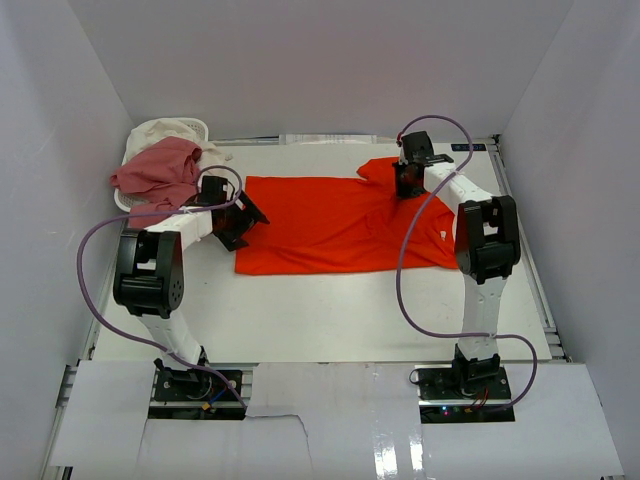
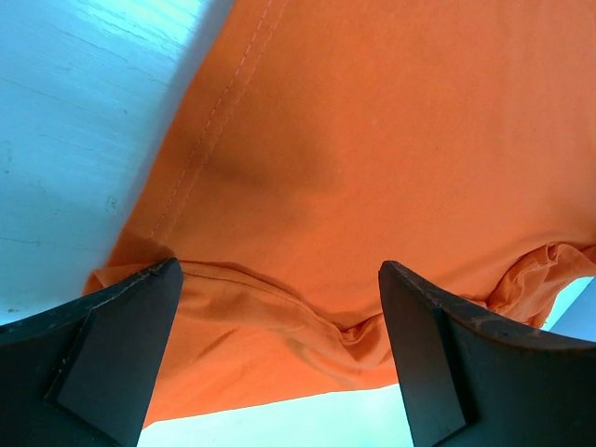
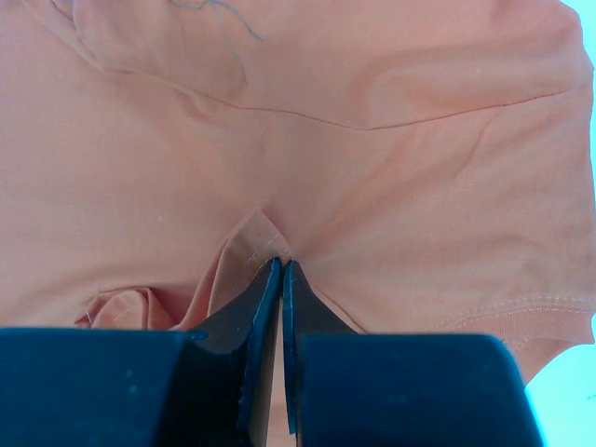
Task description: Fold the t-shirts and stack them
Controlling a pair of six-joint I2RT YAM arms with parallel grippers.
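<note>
White tabletop (image 1: 330, 320), soft creased orange-red t-shirt (image 1: 330, 225)

An orange-red t-shirt (image 1: 330, 225) is spread across the middle of the white tabletop (image 1: 330, 320); a white basket (image 1: 198, 126) is set at its upper left corner

Shows bright orange-red fabric t-shirt (image 1: 330, 225) spread flat on white table (image 1: 320, 320). Finds left gripper (image 1: 243, 215) at its left edge, right gripper (image 1: 406, 184) on its far right corner. Has crumpled dusty pink shirt (image 1: 160, 172) draped over small white plastic basket (image 1: 200, 126).
</note>
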